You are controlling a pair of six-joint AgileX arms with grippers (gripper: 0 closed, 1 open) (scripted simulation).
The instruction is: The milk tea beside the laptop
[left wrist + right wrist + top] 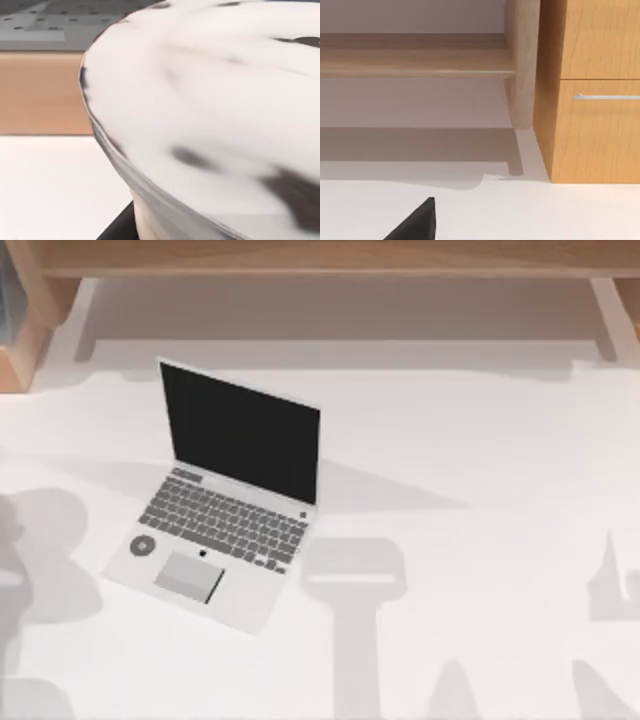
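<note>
Overhead, the laptop (pixel 225 502) sits open on the white table (pixel 480 460), left of centre and turned a little, so its screen faces the near-left and its long axis runs from upper left to lower right. Bare table lies on its right side, crossed by arm shadows (the arms themselves are above the camera's reach here). A wooden shelf (pixel 320 260) runs along the far edge.

From the left wrist, the milk tea (pixel 210 115) looms very close: a creamy-white rounded surface with dark flecks and a pale greyish rim, pressed right up against the lens. A dark sliver of the left gripper (pixel 117 227) shows at the cup's base, touching or just beside it. My judgement is that the cup is grasped and lifted by the left arm, though the fingers are hidden and I cannot tell how they stand. Behind it lie a wooden band and white table.

From the right wrist, a wooden cabinet (pixel 595 100) with a metal drawer handle (pixel 607 96) stands by a shelf leg, and one dark tip of the right gripper (pixel 415 222) pokes in; whether it is released or clenched, I cannot tell. That arm looks parked.

The coming move turns on lowering the cup next to the laptop; the left arm carries it.
</note>
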